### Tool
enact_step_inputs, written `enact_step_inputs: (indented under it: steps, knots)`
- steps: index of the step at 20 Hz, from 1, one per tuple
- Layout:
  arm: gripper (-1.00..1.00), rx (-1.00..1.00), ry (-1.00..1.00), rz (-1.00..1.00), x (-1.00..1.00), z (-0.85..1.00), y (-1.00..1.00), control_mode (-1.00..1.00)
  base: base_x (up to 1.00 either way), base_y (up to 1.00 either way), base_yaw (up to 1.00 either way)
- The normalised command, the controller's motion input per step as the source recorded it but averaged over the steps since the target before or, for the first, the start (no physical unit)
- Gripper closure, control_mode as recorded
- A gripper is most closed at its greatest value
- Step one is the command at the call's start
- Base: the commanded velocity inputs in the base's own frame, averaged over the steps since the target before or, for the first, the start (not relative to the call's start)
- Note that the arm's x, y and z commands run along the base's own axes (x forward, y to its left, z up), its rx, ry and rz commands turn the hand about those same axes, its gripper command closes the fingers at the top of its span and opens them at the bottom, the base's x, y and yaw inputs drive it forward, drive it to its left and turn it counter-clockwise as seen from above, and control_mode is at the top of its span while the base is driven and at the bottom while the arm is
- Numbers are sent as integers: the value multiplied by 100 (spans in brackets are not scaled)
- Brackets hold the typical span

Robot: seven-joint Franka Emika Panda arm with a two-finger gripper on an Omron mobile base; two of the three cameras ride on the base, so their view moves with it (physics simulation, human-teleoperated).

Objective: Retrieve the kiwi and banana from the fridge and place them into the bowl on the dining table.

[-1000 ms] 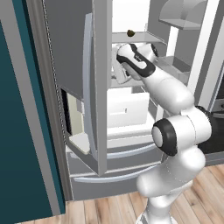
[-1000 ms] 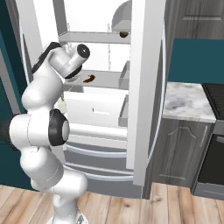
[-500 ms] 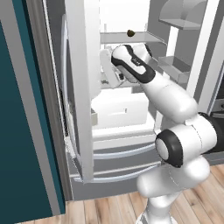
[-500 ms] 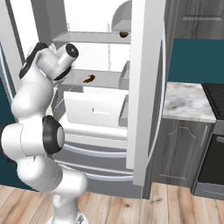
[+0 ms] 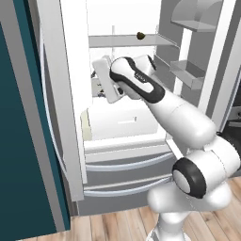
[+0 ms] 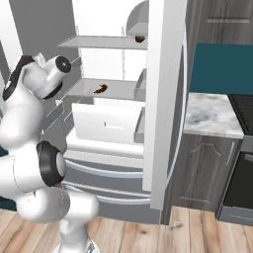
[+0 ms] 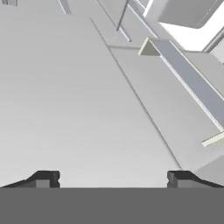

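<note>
Two dark fingertips of the gripper (image 7: 113, 177) stand wide apart, released, holding nothing, facing a pale grey panel of the fridge (image 5: 141, 141). Beyond and right of the hand, a brown curved fruit (image 6: 100, 89) lies on the middle shelf; the kiwi (image 5: 140, 35) sits higher, on the top shelf.

Both base views face the open fridge (image 5: 122, 117) closely from either side.

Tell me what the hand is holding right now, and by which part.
Nothing. In the hand view the hand is open, its fingertips wide apart with only pale fridge surface between them. The kiwi sits on the upper shelf.
</note>
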Motion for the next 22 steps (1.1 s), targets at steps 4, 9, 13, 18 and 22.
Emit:
enact_step_inputs:
  steps: [4,9,13,18,22]
  knots:
    - [-100,-1,-27,-3,-94,25,-25,-100,0,0,0]
    - [-100,0,-17,2,-80,68,-65,-100,0,0,0]
    - [-100,-13,-9,25,-68,70,-83,-100,0,0,0]
    - [-100,-39,0,26,-59,32,-56,-100,0,0,0]
    - [-100,-55,-1,21,-45,-7,-62,-100,0,0,0]
